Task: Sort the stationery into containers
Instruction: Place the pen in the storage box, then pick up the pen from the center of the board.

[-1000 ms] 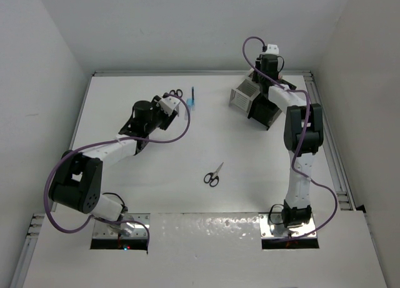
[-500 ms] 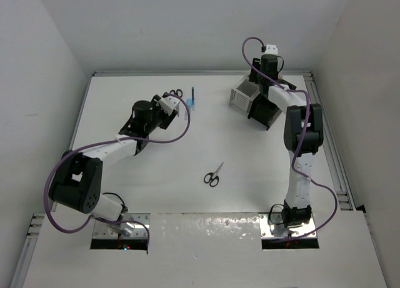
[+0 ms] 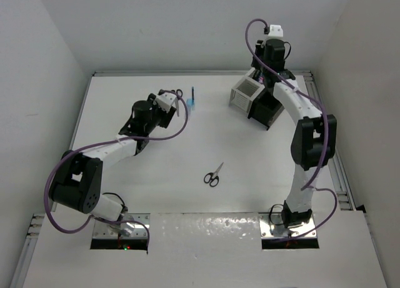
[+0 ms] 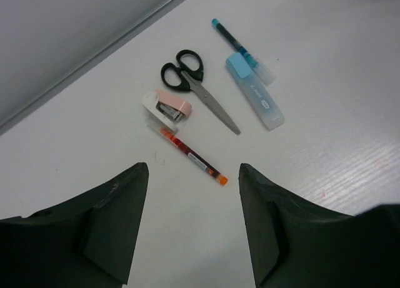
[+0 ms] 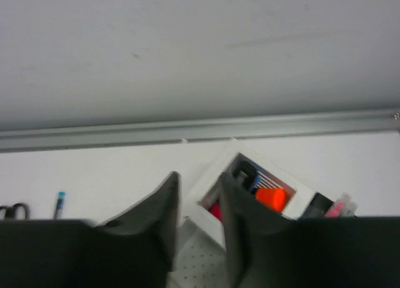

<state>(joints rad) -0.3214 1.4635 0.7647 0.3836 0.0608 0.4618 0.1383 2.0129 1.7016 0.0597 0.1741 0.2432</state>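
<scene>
Now the right gripper (image 5: 199,197), jaws apart and seemingly empty, has risen off the white slatted organiser box (image 3: 242,95), a likely drop-off, while the left gripper (image 4: 194,175) gapes above the thin red-orange pen (image 4: 187,152).

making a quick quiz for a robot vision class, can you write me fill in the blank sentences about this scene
1. The highlighter beside the scissors is light ____.
2. The red pen ends in an ____ tip.
3. The box adjoining the white box is ____.
4. The left gripper hovers over the items with its jaws ____.

Missing words: blue; orange; black; open
</scene>
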